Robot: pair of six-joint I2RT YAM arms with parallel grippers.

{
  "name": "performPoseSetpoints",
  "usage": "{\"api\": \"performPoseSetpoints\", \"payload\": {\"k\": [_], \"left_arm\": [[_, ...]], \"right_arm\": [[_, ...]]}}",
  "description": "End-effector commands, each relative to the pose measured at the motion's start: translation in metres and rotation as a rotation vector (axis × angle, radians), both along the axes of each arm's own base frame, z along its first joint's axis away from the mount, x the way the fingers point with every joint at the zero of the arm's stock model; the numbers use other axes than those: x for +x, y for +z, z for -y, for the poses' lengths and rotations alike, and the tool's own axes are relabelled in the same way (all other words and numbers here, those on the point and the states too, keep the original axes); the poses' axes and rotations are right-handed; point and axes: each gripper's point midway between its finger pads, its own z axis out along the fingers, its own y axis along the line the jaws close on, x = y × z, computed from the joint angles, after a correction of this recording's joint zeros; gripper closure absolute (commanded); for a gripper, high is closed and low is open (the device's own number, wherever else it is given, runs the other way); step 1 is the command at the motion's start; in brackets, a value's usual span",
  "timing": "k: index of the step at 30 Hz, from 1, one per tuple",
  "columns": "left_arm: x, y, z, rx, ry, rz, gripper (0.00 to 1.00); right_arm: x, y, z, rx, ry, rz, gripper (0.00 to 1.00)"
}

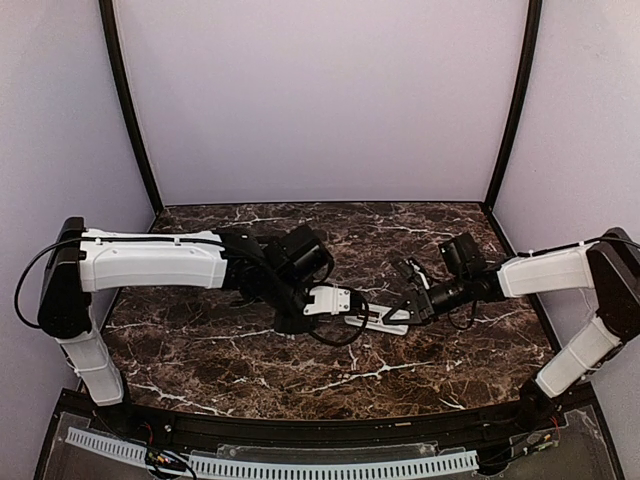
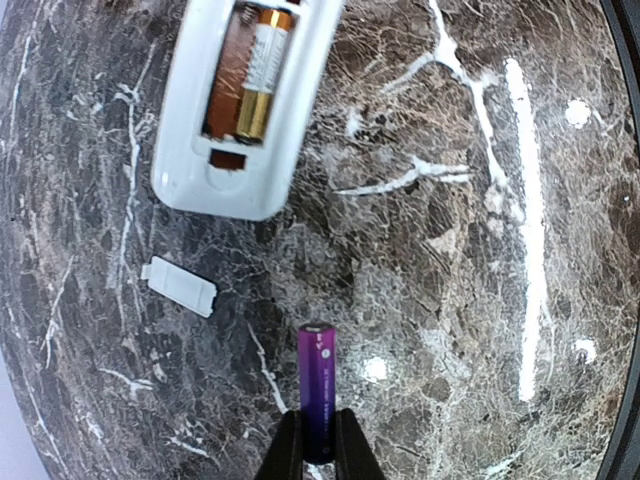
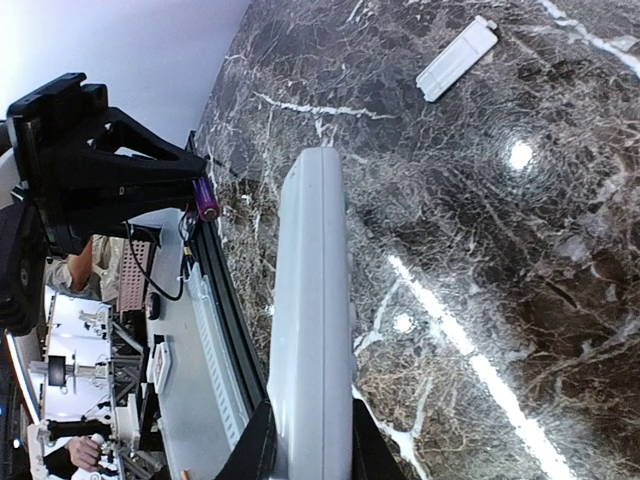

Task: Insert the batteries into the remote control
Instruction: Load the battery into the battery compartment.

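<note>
Item: remote control (image 2: 230, 190), slim white handset, found near the centre of the marble table (image 2: 450, 300), its back uppermost and the compartment uncovered. One gold battery (image 2: 260, 75) lay in the right-hand slot in the left wrist view; the slot beside it stood vacant. The right gripper (image 3: 310, 430) was clamped on the handset's long edges at one end, the rest of the body reaching out free. A purple battery (image 2: 317, 385) was pinched in the left gripper (image 2: 318, 440), pointing at 12 o'clock toward the handset's rounded end, with bare marble between the two. A small white cover (image 2: 180, 286) lay flat at 10 o'clock from the battery tip, apart from the handset's edge. Open marble ran from 1 to 5 o'clock of the battery.
</note>
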Motion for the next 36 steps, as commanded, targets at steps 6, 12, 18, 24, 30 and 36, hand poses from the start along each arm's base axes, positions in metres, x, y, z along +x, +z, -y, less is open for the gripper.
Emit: {"api": "performPoseSetpoints", "payload": {"k": [6, 12, 18, 24, 30, 36], "left_arm": [[-0.008, 0.036, 0.009, 0.041, 0.037, 0.105, 1.00], [-0.013, 0.037, 0.017, 0.067, 0.009, 0.141, 1.00], [-0.020, 0.031, 0.019, 0.095, -0.021, 0.148, 1.00], [-0.023, 0.022, 0.021, 0.125, -0.041, 0.157, 1.00], [-0.021, 0.019, 0.022, 0.143, -0.049, 0.173, 1.00], [-0.021, 0.013, 0.022, 0.175, -0.054, 0.183, 1.00]], "right_arm": [[-0.018, 0.014, -0.026, 0.157, 0.104, -0.075, 1.00], [-0.028, 0.010, -0.042, 0.172, 0.159, -0.108, 1.00], [-0.034, 0.011, -0.053, 0.190, 0.195, -0.127, 1.00], [-0.039, 0.010, -0.058, 0.197, 0.212, -0.140, 1.00], [-0.042, 0.013, -0.062, 0.222, 0.232, -0.160, 1.00], [-0.044, 0.014, -0.064, 0.228, 0.242, -0.167, 1.00]]}}
